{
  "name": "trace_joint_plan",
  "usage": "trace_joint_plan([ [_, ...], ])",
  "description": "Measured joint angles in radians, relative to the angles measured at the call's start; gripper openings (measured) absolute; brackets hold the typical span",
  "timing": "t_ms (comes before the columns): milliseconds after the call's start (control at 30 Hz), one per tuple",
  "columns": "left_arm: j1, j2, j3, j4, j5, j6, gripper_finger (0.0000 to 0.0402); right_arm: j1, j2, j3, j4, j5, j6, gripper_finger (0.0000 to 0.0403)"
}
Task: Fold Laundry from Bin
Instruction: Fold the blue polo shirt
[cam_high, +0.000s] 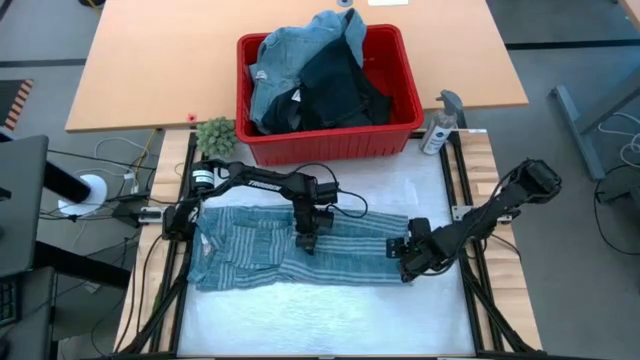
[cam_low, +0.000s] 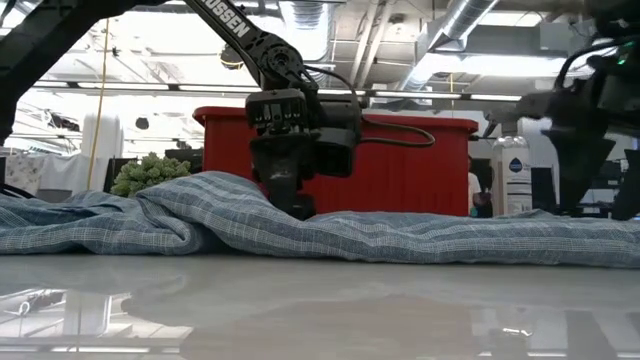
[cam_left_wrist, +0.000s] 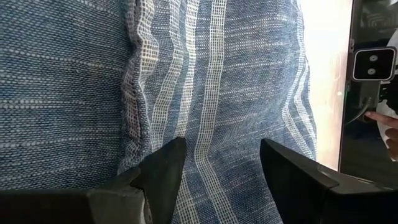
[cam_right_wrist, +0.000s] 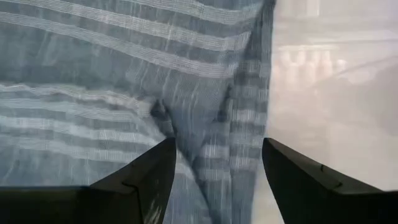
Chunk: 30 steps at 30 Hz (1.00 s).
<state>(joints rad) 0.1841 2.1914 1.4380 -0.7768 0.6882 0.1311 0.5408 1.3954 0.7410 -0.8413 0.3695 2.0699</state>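
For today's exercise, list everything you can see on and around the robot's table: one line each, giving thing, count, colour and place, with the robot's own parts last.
Striped woven trousers: one pair, blue-grey with white stripes, spread on the white mat.
Rectangular plastic bin: one, bright red, behind the trousers.
Garments in bin: several, light blue denim and dark navy, heaped.
Small potted plant: one, green, left of the bin.
Spray bottle: one, clear with grey trigger, right of the bin.
Left gripper: one, dark, open, down on the trousers' middle.
Right gripper: one, dark, open, at the trousers' right end.
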Motion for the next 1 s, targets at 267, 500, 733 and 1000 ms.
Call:
trace_joint_plan([
  [267, 0.0, 0.0, 0.0, 0.003, 0.0, -0.005, 0.0215, -0.063, -0.001, 0.0, 0.083, -0.103, -0.144, 0.0266],
  [500, 0.001, 0.001, -0.001, 0.005, 0.024, -0.013, 0.0215, -0.081, 0.003, 0.0, 0.138, -0.185, -0.3, 0.0266],
  [733, 0.001, 0.002, -0.002, 0.01, 0.026, -0.026, 0.0215, -0.099, 0.004, 0.0, 0.136, -0.214, -0.352, 0.0266],
  [1000, 0.001, 0.002, -0.002, 0.011, 0.027, -0.03, 0.0215, -0.123, -0.002, 0.0, 0.122, -0.285, -0.404, 0.0271],
])
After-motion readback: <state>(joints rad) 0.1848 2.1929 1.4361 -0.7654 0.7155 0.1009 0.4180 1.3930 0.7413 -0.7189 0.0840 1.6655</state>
